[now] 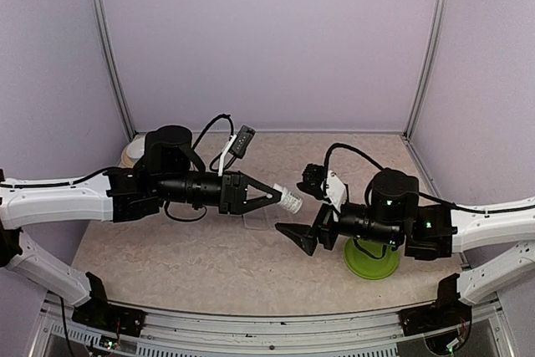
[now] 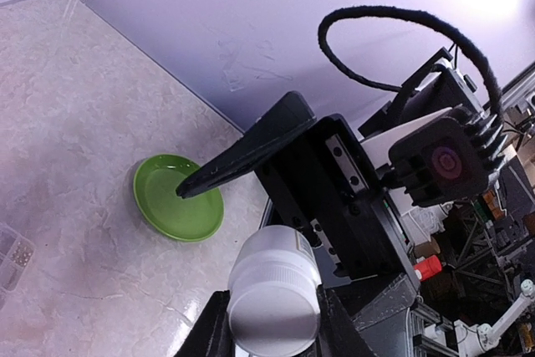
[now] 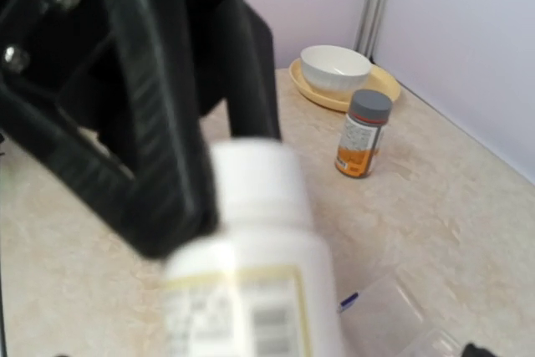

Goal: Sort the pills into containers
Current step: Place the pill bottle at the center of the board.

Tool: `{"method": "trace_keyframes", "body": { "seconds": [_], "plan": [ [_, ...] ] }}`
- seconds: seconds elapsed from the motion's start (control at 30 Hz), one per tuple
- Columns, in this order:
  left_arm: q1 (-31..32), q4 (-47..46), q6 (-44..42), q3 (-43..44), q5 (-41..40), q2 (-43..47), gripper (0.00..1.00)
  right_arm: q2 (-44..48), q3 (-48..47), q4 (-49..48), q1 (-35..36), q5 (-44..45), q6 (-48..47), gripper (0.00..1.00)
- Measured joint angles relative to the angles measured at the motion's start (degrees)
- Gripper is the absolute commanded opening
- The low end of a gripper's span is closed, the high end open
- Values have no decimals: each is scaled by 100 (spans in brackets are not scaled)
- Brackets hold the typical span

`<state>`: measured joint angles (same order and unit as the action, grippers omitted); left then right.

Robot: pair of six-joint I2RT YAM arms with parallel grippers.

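Note:
My left gripper (image 1: 278, 196) hangs over the middle of the table, shut on the cap end of a small white bottle (image 1: 291, 201). In the left wrist view the cap (image 2: 274, 311) sits pinched between the two fingers. My right gripper (image 1: 292, 206) faces it with its fingers spread wide on either side of the bottle's body (image 3: 259, 273), not touching it. The containers, a flat clear box (image 1: 259, 221) with a blue mark (image 3: 349, 300), lie on the table below the bottle. Its corner (image 2: 10, 252) shows faint specks; the pills are too small to make out.
A green plate (image 1: 372, 258) lies under the right arm. A grey-capped orange-labelled bottle (image 3: 361, 133) stands at the back left, near a white bowl (image 3: 334, 67) on a yellow plate (image 1: 134, 155). Walls close the back and sides.

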<state>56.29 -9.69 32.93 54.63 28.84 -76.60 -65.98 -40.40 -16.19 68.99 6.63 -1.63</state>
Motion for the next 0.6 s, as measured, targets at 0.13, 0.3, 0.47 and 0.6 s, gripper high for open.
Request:
{"method": "trace_keyframes", "body": {
  "seconds": [0.13, 0.3, 0.47, 0.6],
  "plan": [
    [-57, 164, -59, 0, -229, 63, 15, 11, 31, -15, 0, 153, 37, 100],
    [-122, 645, -238, 0, -710, 90, 15, 15, 109, -46, -24, 422, 122, 100],
    [-258, 1099, -407, 0, -1226, 179, 15, 111, 269, -79, -122, 796, 269, 100],
    [-444, 1475, -551, 0, -1668, 238, 15, 264, 435, -133, -308, 984, 424, 100]
  ]
}}
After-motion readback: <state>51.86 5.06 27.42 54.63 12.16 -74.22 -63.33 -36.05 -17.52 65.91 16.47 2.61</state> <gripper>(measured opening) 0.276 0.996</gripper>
